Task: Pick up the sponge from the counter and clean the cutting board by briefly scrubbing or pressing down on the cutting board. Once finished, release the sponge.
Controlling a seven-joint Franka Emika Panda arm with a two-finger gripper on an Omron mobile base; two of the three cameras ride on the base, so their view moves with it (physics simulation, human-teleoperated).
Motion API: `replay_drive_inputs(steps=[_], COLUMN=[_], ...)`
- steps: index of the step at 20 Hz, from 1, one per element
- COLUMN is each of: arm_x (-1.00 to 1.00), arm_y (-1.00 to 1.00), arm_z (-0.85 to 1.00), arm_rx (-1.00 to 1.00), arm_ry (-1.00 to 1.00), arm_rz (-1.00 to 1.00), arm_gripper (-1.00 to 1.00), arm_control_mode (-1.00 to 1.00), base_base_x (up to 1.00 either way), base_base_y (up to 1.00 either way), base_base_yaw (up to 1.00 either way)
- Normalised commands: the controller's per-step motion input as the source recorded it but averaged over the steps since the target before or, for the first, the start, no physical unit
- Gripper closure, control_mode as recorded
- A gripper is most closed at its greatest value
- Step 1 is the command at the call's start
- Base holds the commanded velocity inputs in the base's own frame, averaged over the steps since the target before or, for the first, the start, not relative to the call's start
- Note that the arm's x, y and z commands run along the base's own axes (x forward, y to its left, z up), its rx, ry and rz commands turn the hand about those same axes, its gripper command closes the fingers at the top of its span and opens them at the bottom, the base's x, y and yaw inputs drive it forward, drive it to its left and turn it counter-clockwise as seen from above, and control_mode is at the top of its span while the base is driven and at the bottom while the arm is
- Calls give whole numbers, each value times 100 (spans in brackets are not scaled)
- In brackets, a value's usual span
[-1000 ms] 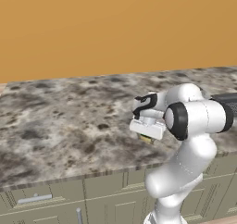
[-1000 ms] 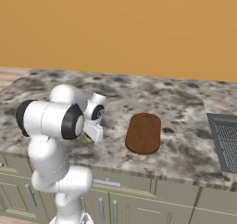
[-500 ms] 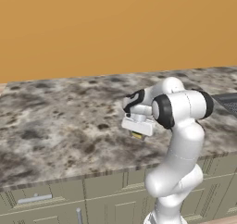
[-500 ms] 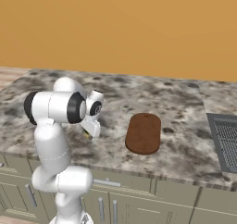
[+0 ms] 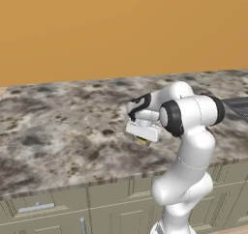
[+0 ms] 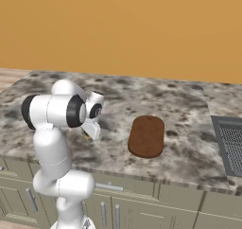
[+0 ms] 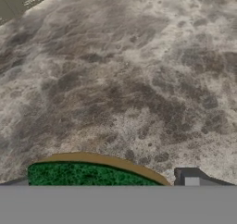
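On the left, in the right base view, the gripper [image 6: 90, 131] hangs low over the counter [image 6: 189, 128], jaws spread. The sponge [image 7: 88, 176] (green face toward the hand camera) sits between the fingers; whether they touch it I cannot tell. To the right, well apart from the hand, the cutting board [image 6: 147, 136] lies flat on the stone

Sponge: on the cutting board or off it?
Off. The sponge is at the hand over bare counter, apart from the cutting board beside it. Whether the hand grips it: cannot tell.
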Motion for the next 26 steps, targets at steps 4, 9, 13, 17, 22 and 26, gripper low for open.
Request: replay_drive_inputs(steps=[4, 9, 13, 17, 22, 26], arm_x=[0, 0, 3, 0, -12, -48], arm_y=[0, 1, 8, 2, 0, 1], arm_z=[58, 52, 0, -25, 9, 71], arm_rx=[-2, -3, 0, 0, 0, 0], arm_ry=[0, 0, 0, 1, -2, -5], arm_rz=[0, 0, 0, 0, 0, 0], arm_gripper=[-100, -100, -100, -100, -100, -100], arm_control_mode=[-100, -100, -100, -100, -100, -100], base_base_x=[0, 0, 0, 0, 0, 0], base_base_y=[0, 0, 0, 0, 0, 0], base_base_yaw=[0, 0, 0, 0, 0, 0])
